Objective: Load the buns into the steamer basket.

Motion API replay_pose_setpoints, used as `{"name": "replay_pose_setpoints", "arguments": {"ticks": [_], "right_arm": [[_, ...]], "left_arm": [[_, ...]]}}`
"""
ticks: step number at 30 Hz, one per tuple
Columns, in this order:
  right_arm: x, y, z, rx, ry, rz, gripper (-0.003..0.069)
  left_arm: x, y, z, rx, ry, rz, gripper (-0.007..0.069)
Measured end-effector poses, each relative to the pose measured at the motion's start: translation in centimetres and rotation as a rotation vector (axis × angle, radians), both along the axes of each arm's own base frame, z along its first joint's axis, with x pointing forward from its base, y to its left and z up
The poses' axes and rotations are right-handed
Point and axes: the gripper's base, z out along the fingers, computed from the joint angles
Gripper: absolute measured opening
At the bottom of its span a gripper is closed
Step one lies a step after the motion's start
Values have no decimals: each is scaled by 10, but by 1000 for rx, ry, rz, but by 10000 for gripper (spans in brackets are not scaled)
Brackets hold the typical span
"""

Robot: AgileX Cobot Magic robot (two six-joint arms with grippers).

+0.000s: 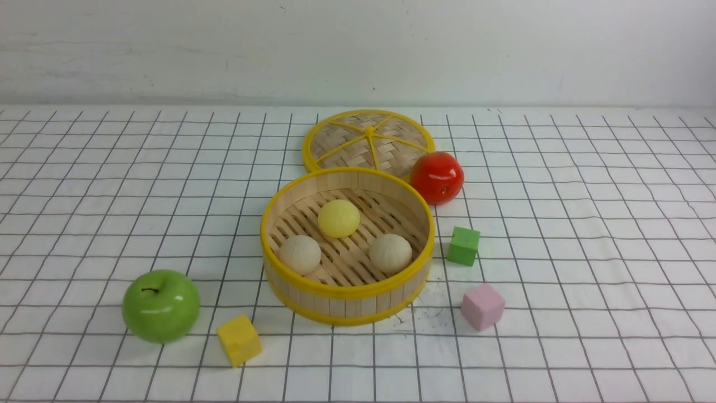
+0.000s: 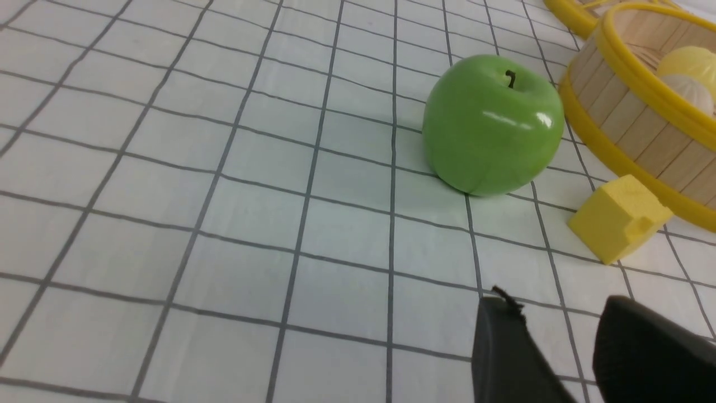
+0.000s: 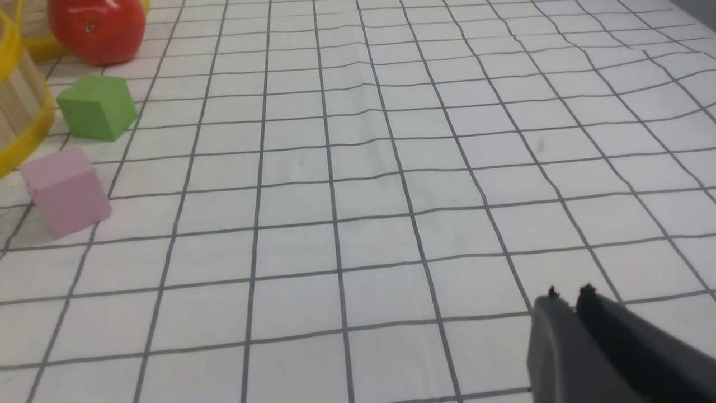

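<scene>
The steamer basket (image 1: 347, 292) stands at the middle of the table. Inside it lie all three buns: the pale yellow one (image 1: 339, 218) at the back, one beige (image 1: 300, 254) at the front left and one beige (image 1: 390, 253) at the front right. The basket wall (image 2: 632, 112) also shows in the left wrist view, with the yellow bun (image 2: 691, 60) and a beige bun (image 2: 693, 95) inside. My left gripper (image 2: 554, 305) is open and empty, above the cloth near the green apple. My right gripper (image 3: 570, 296) is shut and empty, over bare cloth to the basket's right. Neither arm shows in the front view.
The woven lid (image 1: 368, 140) lies behind the basket. A red apple (image 1: 437, 177) sits at its back right, a green apple (image 1: 161, 305) at front left. A yellow cube (image 1: 239, 340), a green cube (image 1: 464, 245) and a pink cube (image 1: 483, 306) lie around the basket.
</scene>
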Motion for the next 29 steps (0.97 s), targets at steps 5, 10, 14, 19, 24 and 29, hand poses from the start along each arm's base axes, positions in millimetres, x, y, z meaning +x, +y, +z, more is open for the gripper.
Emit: {"name": "replay_pose_setpoints", "arguments": {"ticks": [5, 10, 14, 19, 24, 29], "right_arm": [[0, 0, 0, -1, 0, 0, 55], [0, 0, 0, -1, 0, 0, 62], [0, 0, 0, -1, 0, 0, 71], [0, 0, 0, -1, 0, 0, 79], [0, 0, 0, -1, 0, 0, 85], [0, 0, 0, -1, -1, 0, 92]], "left_arm": [[0, 0, 0, 0, 0, 0, 237], [0, 0, 0, 0, 0, 0, 237], [0, 0, 0, 0, 0, 0, 237], [0, 0, 0, 0, 0, 0, 237], [0, 0, 0, 0, 0, 0, 237], [0, 0, 0, 0, 0, 0, 237]]}}
